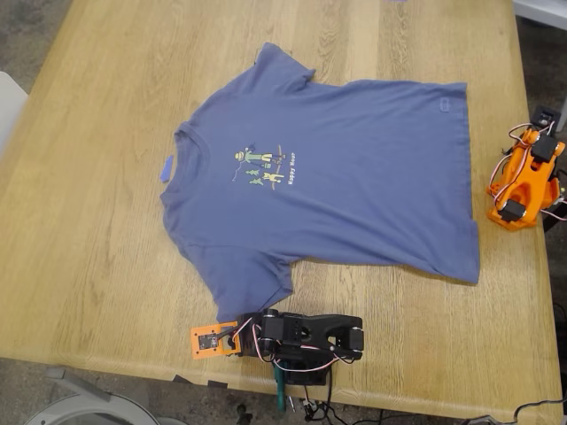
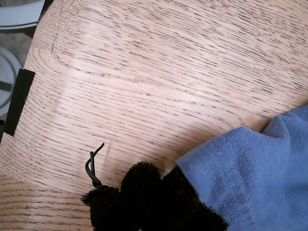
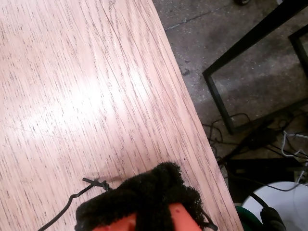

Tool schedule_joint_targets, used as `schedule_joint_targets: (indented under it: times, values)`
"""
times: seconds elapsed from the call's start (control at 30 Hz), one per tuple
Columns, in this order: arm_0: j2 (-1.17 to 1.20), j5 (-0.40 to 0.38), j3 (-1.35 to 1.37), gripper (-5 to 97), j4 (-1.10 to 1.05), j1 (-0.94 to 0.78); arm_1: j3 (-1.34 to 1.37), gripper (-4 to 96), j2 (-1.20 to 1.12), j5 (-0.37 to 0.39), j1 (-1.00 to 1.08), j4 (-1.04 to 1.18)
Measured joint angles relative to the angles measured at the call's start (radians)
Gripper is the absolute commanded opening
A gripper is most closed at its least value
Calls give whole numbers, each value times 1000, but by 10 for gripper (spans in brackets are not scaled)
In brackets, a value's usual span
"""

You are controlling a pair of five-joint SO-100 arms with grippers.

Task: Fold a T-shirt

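Spread flat, print side up, on a wooden table (image 1: 106,221): the T-shirt (image 1: 354,186), its long axis running across the exterior view, collar toward that view's left, hem toward its right. One sleeve pointing to the far edge, the other to the near edge. On the chest, a small green, yellow and white cartoon print (image 1: 263,166) with tiny white writing beneath, apparently "Happy Hour". A small blue tape scrap (image 1: 166,168) lying at the collar. Bare wood all round the cloth, broadest at the exterior view's left; near sleeve close to the near edge. My first gripper (image 2: 144,192), black-padded, resting on the table just beside that near sleeve's hem; spread or pressed together, cannot tell. My second gripper (image 3: 144,204) by the table's edge, orange under black padding; jaw state likewise unclear.
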Motion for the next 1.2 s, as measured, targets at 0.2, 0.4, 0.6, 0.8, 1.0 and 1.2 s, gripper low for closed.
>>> schedule_joint_targets:
  times: [0.2,0.4,0.6,0.8,1.0,1.2]
  values:
    - [0,-132,0,-1,-2,118,0,1,0,0,41,0]
    - [0,-140,0,-1,-41,89,0,1,0,0,41,0]
    - [0,-140,0,-1,-72,101,0,1,0,0,41,0]
    - [0,-140,0,-1,-89,137,0,1,0,0,35,0]
    - [0,-138,0,-1,-81,169,0,1,0,0,32,0]
    - [0,-83,0,2,-118,170,0,2,-2,-2,-35,-20]
